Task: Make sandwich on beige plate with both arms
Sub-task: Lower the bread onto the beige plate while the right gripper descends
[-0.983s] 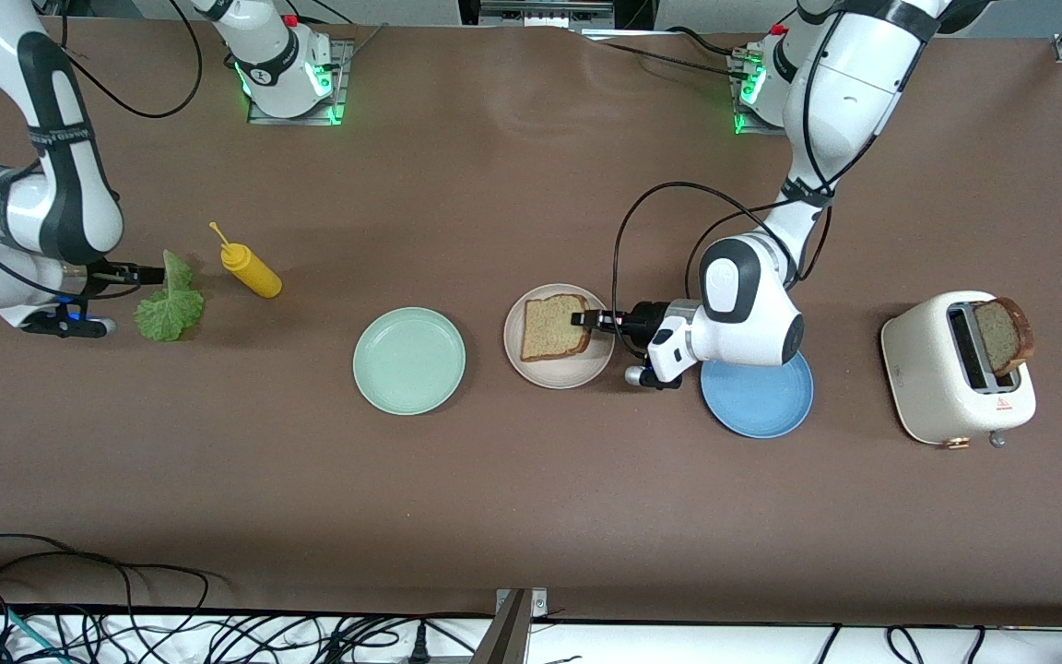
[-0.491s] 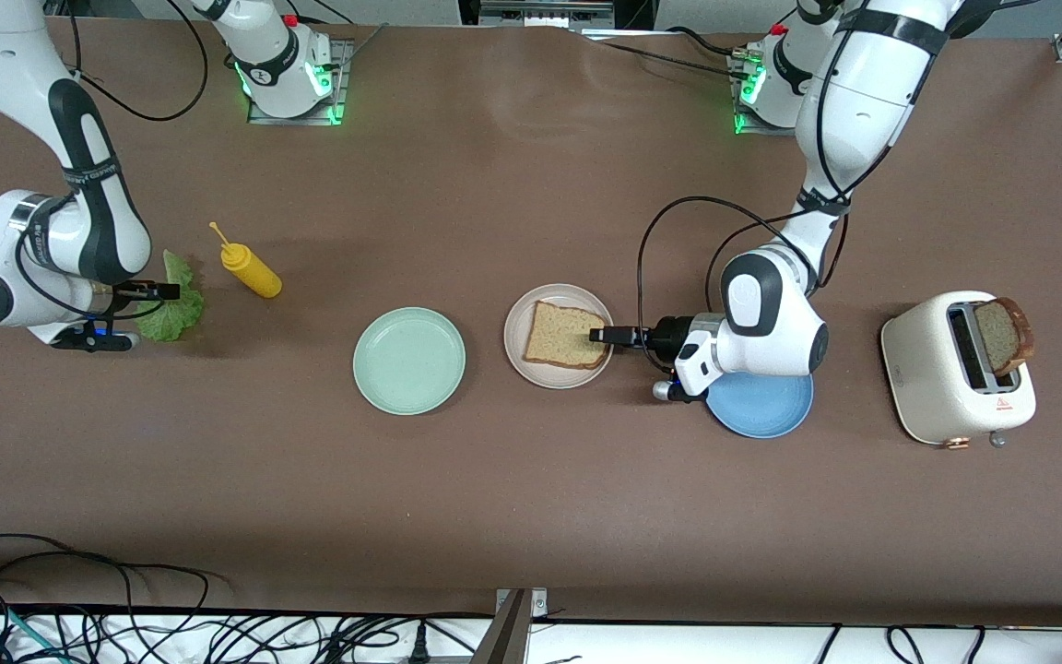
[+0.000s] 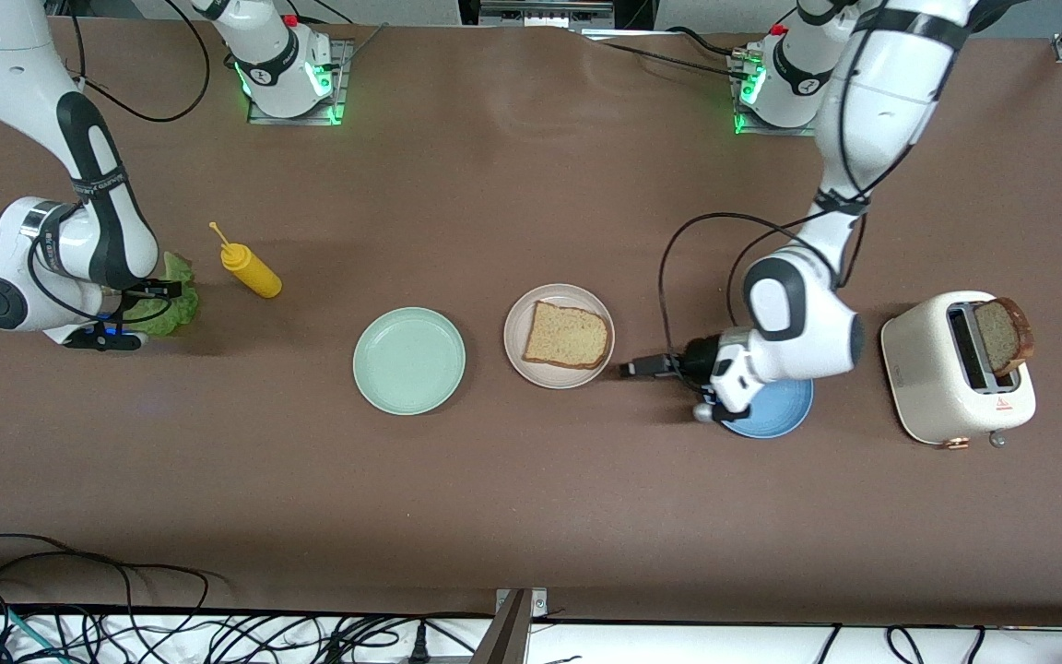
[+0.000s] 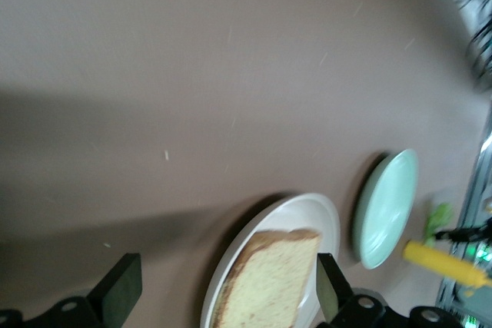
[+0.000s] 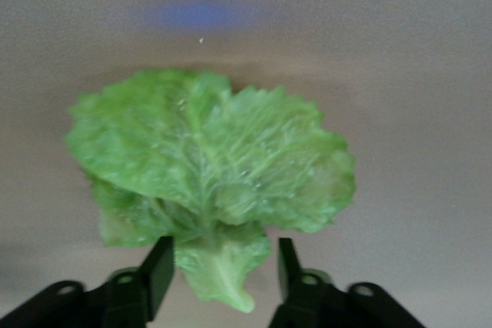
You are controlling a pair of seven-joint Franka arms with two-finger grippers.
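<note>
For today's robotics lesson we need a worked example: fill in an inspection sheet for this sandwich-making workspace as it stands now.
Surface: brown table, no spills seen.
Job's things: one bread slice lies on the beige plate; second slice stands in the toaster; lettuce leaf lies on the table at the right arm's end.
Clutter: mint green plate, blue plate, yellow squeeze bottle.
Grippers: left gripper open, beside the beige plate, holding nothing; right gripper straddles the lettuce stem, jaws apart.
Cables: black leads loop at the left arm's wrist.
Surroundings: tangled cables along the table's near edge.
</note>
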